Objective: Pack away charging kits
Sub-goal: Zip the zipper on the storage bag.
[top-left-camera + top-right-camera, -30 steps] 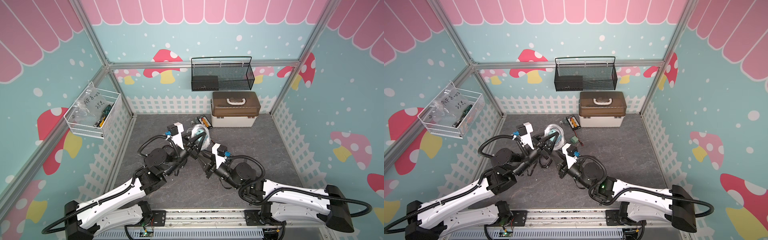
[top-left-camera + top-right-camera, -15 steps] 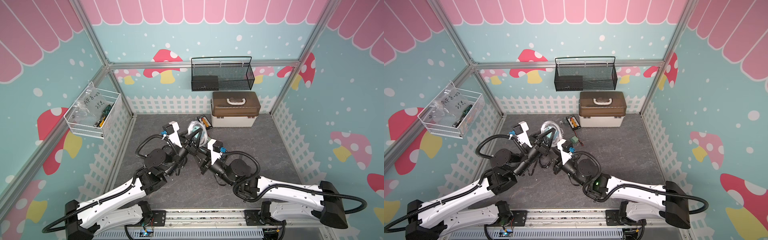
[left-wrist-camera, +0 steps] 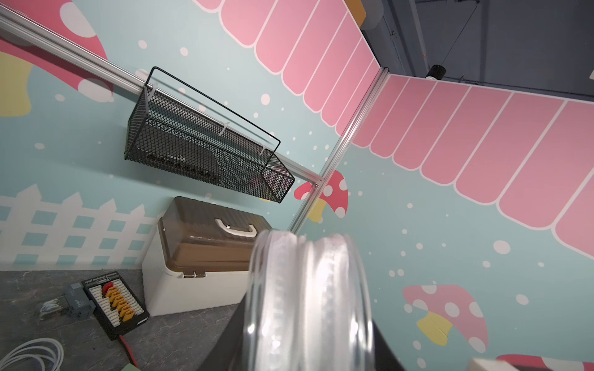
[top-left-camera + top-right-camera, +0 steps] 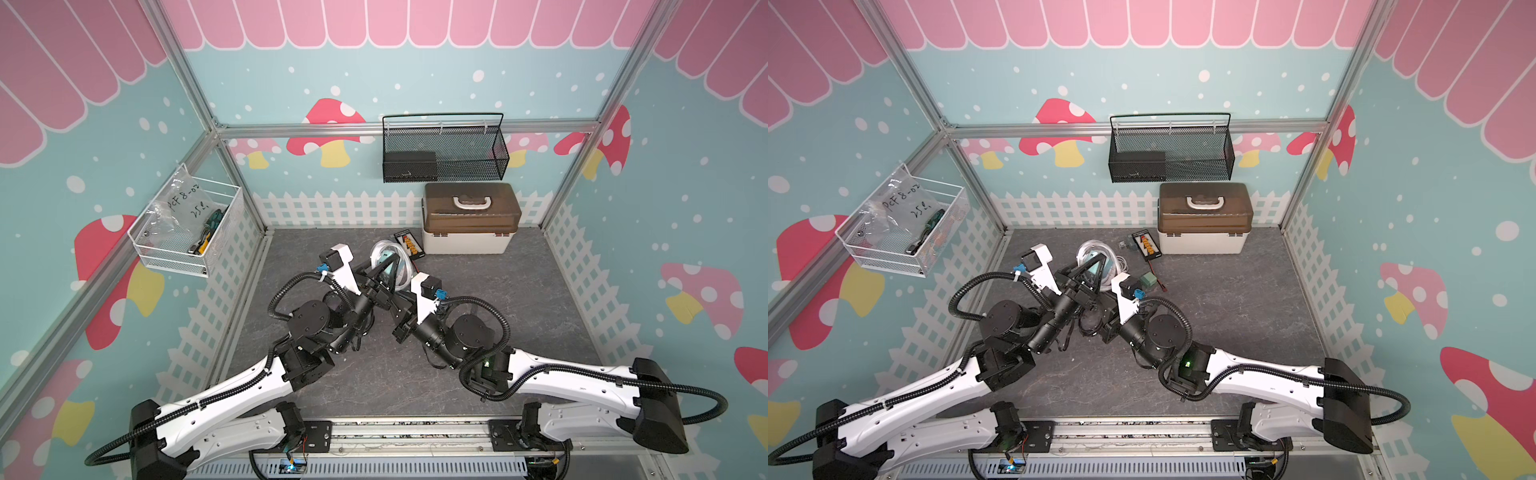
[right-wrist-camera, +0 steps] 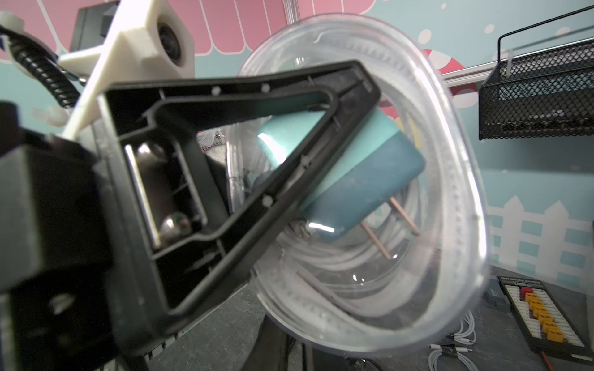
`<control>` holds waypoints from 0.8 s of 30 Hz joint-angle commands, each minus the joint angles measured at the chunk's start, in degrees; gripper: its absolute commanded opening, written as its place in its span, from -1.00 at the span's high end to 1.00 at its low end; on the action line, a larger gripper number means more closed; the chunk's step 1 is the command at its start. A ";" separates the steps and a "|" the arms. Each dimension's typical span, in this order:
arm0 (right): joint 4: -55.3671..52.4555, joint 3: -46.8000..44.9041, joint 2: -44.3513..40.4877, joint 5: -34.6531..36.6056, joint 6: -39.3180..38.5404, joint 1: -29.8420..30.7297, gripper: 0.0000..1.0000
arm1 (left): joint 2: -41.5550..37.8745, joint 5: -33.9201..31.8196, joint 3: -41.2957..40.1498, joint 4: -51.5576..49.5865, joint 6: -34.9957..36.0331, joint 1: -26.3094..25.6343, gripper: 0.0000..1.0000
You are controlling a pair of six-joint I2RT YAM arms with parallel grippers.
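R jaws: just snapped shut, can't see anything in 'em | L jaws: squeezing clear tub (image 5: 459, 192), up off desk (image 4: 498, 311) | teal plug (image 5: 369, 180) + white cord (image 5: 337, 266) inside tub | 1 kit prob. packed

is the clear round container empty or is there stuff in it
Not empty: in the right wrist view a teal plug adapter and coiled white cable sit inside the clear container.

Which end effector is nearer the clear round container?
Left. The left end effector grips the container; the right end effector is shut close by its rim, contact unclear.
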 commanded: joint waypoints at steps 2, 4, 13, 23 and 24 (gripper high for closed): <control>1.74 2.37 0.01 1.83 0.07 0.18 0.99 | -0.96 -0.10 -1.48 0.50 -1.28 -0.62 1.00; 1.72 1.61 -0.10 2.27 0.24 0.12 1.00 | -1.25 -0.65 -1.58 0.50 -1.30 -0.62 1.00; 1.80 -6.12 -3.47 5.84 -0.72 0.14 1.00 | -3.71 -2.37 -2.26 0.04 -2.72 -0.32 1.00; 1.75 -11.91 -8.32 8.88 -3.17 -0.64 1.00 | -4.88 -0.32 -2.98 0.20 -5.20 1.04 1.00; 1.40 -11.95 -8.76 8.89 -3.56 -0.95 1.00 | -4.88 0.65 -3.07 0.15 -5.64 1.42 1.00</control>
